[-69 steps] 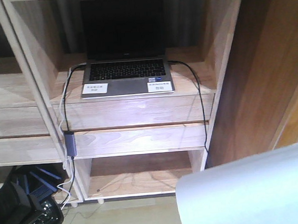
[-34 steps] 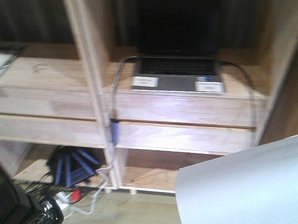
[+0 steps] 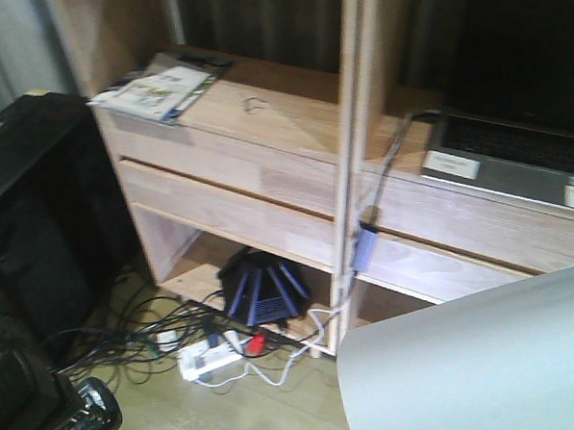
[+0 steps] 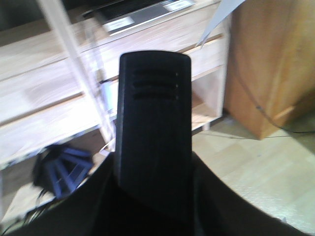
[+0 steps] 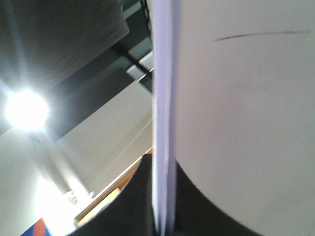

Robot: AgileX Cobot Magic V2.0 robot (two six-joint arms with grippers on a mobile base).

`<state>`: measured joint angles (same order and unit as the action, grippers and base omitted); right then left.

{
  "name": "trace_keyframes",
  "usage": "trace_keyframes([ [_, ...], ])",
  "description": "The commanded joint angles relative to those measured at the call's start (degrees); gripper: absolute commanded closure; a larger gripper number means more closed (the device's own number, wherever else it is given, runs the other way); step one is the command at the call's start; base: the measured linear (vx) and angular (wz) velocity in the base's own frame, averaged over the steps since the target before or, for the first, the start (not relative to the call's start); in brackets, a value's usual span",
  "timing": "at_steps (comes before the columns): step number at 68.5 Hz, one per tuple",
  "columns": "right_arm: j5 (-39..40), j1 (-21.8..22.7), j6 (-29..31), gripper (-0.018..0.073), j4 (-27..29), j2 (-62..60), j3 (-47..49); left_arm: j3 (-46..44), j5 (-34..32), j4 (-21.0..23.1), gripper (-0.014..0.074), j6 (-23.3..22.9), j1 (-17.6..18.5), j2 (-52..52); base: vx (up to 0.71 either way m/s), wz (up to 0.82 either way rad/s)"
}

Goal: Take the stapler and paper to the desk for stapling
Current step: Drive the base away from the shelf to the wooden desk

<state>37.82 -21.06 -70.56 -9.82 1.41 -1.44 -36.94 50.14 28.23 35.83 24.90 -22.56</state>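
Note:
The stapler point(image 4: 155, 123) fills the middle of the left wrist view as a black, ribbed-topped body standing upright, with my left gripper point(image 4: 155, 196) shut on its lower part. In the front view that arm shows only as a dark shiny shape point(image 3: 81, 418) at the bottom left. The paper point(image 3: 477, 359) is a curved white sheet stack at the bottom right of the front view. The right wrist view shows the paper point(image 5: 246, 123) edge-on, with my right gripper point(image 5: 165, 216) shut on that edge. The desk's top is out of view.
A light-wood shelf unit point(image 3: 265, 158) holds an open laptop point(image 3: 515, 155) and booklets point(image 3: 160, 87). A black case point(image 3: 26, 190) stands at the left. A blue-black device point(image 3: 262, 289) sits on the shelf unit's bottom board; a power strip point(image 3: 213, 359) and cables lie on the floor. A brown wooden panel point(image 4: 270, 59) stands right of the shelf.
The front view has swung left: the laptop and shelf slid to the right, and the black case and floor cables came into view. The paper keeps its place at the bottom right.

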Motion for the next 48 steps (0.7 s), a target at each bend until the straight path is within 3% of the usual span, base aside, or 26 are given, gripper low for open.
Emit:
trace_keyframes([
  [1, 3.46, -0.06, 0.66, 0.0561, -0.2, 0.68, 1.62, -1.68, -5.53, 2.81, 0.0603, 0.07, 0.16, -0.4, 0.04, 0.59],
  [48, 3.46, -0.06, 0.66, 0.0561, -0.2, 0.68, 1.62, -1.68, -5.53, 2.81, 0.0603, 0.07, 0.16, -0.4, 0.1, 0.51],
])
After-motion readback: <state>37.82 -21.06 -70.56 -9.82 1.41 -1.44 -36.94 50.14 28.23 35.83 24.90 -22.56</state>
